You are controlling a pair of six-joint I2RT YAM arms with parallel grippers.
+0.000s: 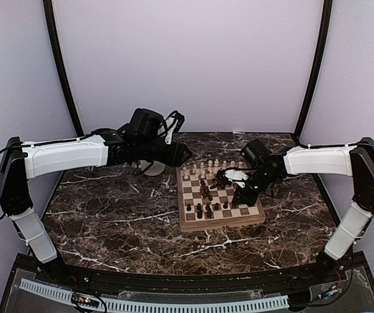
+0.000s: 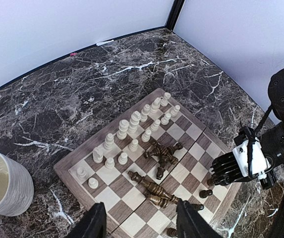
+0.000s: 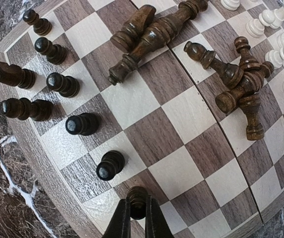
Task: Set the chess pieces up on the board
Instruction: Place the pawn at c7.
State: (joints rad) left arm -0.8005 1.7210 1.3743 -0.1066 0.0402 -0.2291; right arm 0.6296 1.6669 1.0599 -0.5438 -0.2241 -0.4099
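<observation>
Cream chessmen (image 2: pixel 132 124) stand on the board (image 3: pixel 132 99); some dark chessmen (image 3: pixel 146 34) lie mid-board in 2 heaps.

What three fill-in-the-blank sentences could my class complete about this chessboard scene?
The right gripper is shut on a ____ chess piece.
The left gripper is ____ and holds nothing.
The heaped dark pieces on the board lie on their ____.
The cream mug stands off the board, on the marble ____.
Missing words: dark; open; sides; table.
</observation>
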